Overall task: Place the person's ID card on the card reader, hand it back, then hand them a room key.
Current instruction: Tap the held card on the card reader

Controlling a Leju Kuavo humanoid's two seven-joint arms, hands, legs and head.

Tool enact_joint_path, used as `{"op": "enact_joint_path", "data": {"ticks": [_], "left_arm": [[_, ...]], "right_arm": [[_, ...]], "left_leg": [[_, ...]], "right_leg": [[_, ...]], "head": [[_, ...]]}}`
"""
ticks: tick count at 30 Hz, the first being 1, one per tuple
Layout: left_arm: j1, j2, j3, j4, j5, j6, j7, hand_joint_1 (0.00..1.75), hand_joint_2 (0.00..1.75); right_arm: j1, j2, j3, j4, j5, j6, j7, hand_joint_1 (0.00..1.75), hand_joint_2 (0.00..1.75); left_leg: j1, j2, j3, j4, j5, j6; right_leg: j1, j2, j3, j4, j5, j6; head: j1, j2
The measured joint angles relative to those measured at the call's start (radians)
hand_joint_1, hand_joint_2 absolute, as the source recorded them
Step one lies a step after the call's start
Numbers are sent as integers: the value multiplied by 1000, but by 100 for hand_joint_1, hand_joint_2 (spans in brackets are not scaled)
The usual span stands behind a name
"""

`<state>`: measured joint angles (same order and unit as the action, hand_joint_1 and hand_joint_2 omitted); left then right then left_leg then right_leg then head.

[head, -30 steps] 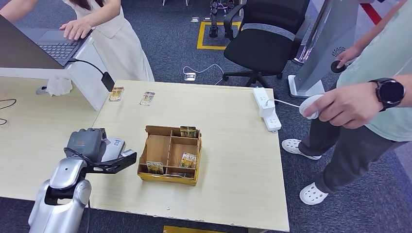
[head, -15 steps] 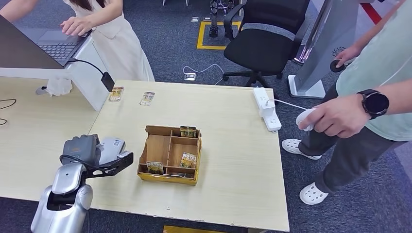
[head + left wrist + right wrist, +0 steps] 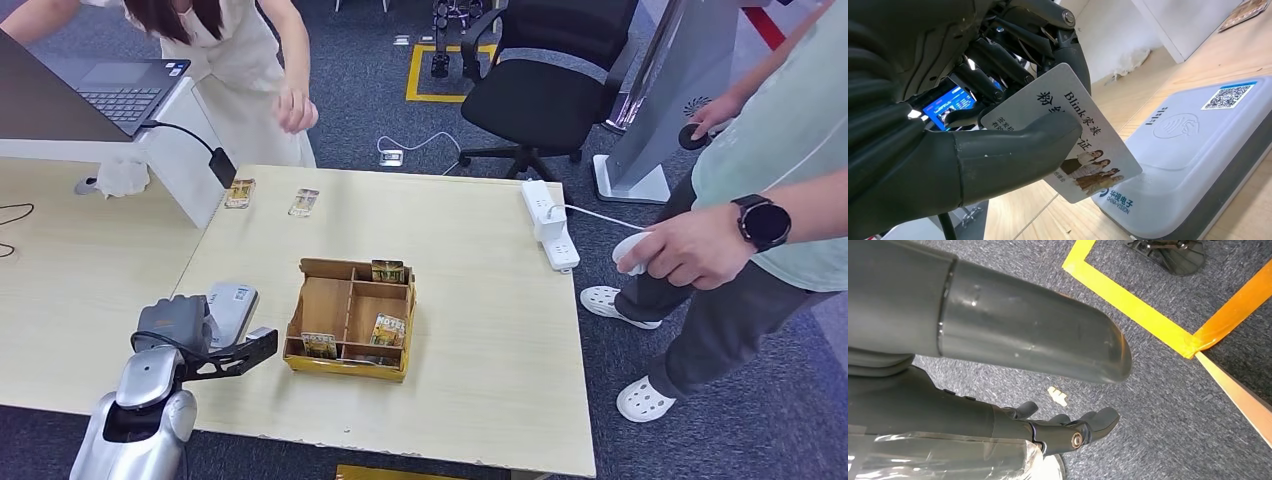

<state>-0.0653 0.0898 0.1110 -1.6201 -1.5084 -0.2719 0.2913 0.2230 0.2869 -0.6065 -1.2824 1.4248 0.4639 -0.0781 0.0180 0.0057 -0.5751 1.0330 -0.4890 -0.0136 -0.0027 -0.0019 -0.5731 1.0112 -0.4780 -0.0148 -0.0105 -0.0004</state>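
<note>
My left hand (image 3: 187, 331) hangs over the table's near left part, just short of the grey-white card reader (image 3: 232, 304). In the left wrist view the thumb and fingers (image 3: 1013, 155) pinch a white ID card (image 3: 1088, 150) with printed text and a photo. The card is tilted beside one end of the card reader (image 3: 1198, 150); I cannot tell whether they touch. A cardboard box (image 3: 324, 302) in the table's middle holds room key cards (image 3: 388, 330). My right hand (image 3: 973, 410) hangs over grey carpet, fingers apart, holding nothing.
A person in white leans over the table's far left corner, one hand (image 3: 296, 108) lowered. Another person's hand (image 3: 695, 245) holds a white device at the right. Two cards (image 3: 239, 193) lie at the far edge, near a laptop (image 3: 120, 85).
My left hand has drawn back toward the near edge with the card, uncovering the reader. The person in white left the laptop and bent toward the table.
</note>
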Motion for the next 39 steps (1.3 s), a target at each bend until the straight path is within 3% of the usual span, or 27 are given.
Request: {"op": "enact_joint_path", "data": {"ticks": [21, 28, 33, 39], "left_arm": [[19, -29, 0, 3, 0, -13, -29, 175, 175], [25, -92, 27, 11, 0, 60, -164, 175, 175], [24, -132, 38, 26, 0, 71, -186, 175, 175], [22, -146, 42, 46, 0, 75, -196, 175, 175]], "right_arm": [[0, 0, 0, 0, -3, 14, -6, 0, 0], [0, 0, 0, 0, -9, 20, -2, 0, 0], [0, 0, 0, -1, -9, 21, 2, 0, 0], [0, 0, 1, -4, -9, 28, 11, 0, 0]], "left_leg": [[0, 0, 0, 0, 0, 0], [0, -2, 0, 0, 1, 1], [0, -2, 0, 0, 1, 1], [0, -2, 0, 0, 1, 1]], "right_leg": [[0, -1, 1, 0, 0, 0], [0, -3, 1, 0, 0, 0], [0, -4, 1, 0, 0, 0], [0, -4, 1, 0, 0, 0]], "head": [[0, 0], [0, 0], [0, 0], [0, 0]]}}
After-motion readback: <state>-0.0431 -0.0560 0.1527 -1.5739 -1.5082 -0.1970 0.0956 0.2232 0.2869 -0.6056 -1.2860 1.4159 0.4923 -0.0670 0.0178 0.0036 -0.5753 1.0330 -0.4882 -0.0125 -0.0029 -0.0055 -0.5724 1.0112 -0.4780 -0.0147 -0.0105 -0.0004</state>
